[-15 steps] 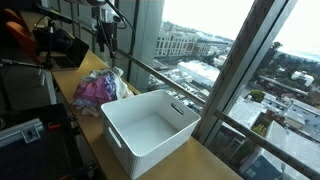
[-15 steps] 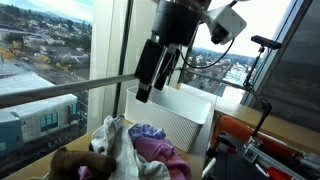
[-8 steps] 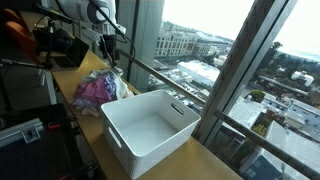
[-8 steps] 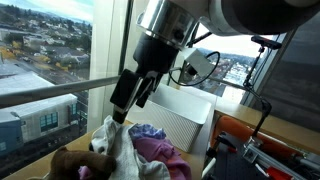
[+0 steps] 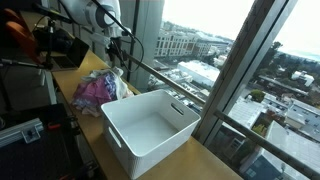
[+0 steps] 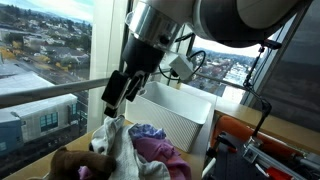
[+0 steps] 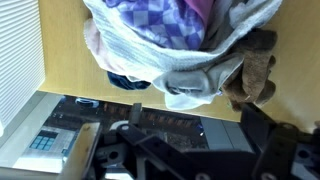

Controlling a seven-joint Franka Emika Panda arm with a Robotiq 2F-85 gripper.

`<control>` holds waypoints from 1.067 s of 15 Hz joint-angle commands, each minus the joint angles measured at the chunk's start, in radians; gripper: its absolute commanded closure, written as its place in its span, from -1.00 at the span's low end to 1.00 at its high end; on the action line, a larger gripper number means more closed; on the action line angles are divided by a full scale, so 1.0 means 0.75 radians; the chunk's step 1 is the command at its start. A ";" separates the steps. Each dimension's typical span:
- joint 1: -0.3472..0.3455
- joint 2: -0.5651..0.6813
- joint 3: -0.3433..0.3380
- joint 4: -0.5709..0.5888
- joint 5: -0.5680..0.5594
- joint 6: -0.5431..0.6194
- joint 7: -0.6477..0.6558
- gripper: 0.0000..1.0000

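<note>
Fingers, spread wide and empty, have descended since a second ago, now hovering just above the clothes pile, at seven o'clock of the white basket.

White bin on wooden counter, window railing alongside.

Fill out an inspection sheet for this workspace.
Surface: wooden table along the window.
Job's things: clothes piled on the table, white basket beside them.
Clutter: brown item at the pile's edge; black gear at the far end.
Grippers: gripper open, just above the clothes, holding nothing.
Cables: black cable looped by the wrist.
Surroundings: window, railing, city outside.
</note>
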 commanded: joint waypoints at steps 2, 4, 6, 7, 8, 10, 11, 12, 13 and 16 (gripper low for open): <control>0.046 0.102 -0.039 0.120 -0.028 0.017 -0.006 -1.00; 0.057 0.150 -0.047 0.169 -0.026 0.012 -0.006 -1.00; 0.069 0.194 -0.067 0.204 -0.029 0.008 -0.005 -1.00; 0.071 0.213 -0.074 0.213 -0.026 0.008 -0.007 -1.00; 0.074 0.232 -0.084 0.222 -0.026 0.006 -0.006 -1.00; 0.080 0.263 -0.102 0.236 -0.026 -0.003 -0.003 -1.00; 0.084 0.274 -0.109 0.244 -0.023 -0.013 0.000 -1.00; 0.087 0.283 -0.116 0.251 -0.020 -0.020 0.004 -0.65; 0.088 0.285 -0.120 0.260 -0.012 -0.035 0.007 -0.47; 0.084 0.244 -0.115 0.264 0.020 -0.097 0.020 -0.02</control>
